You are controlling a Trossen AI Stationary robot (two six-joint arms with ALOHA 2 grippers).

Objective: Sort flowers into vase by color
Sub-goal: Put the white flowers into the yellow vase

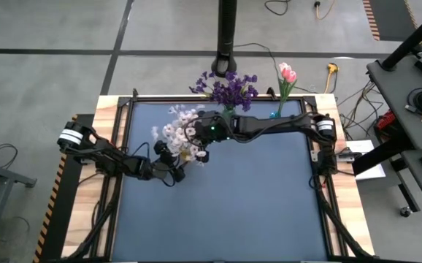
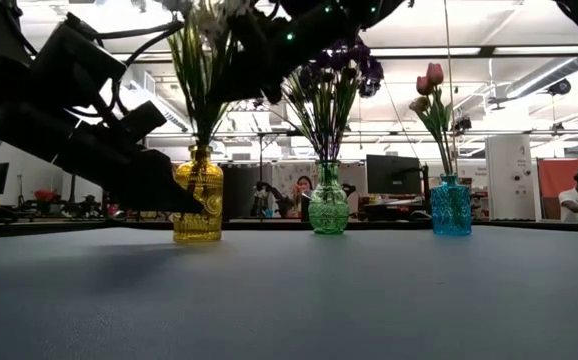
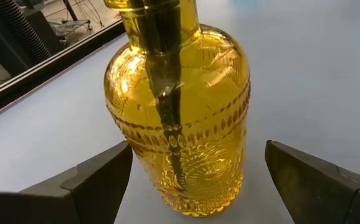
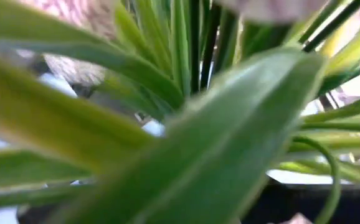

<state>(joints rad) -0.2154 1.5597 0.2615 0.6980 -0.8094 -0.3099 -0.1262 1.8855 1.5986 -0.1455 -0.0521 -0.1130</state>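
Note:
White flowers stand with their green stems in a yellow glass vase on the table's left side. My left gripper is low at the vase, open, with one finger on either side of the belly and a gap to the glass on both sides. My right gripper reaches in from the right, high over the vase among the white flowers' leaves. Purple flowers stand in a green vase, and pink flowers stand in a blue vase. My right gripper is in among the white flowers' leaves and stems above the yellow vase's neck. Leaves fill its wrist view and hide the fingers, so I cannot tell whether it holds a stem.
The three vases stand yellow, green and blue from left to right, the green and blue ones at the table's far edge and the yellow one nearer. The dark mat reaches from them to the near edge. A black pole rises behind the far edge.

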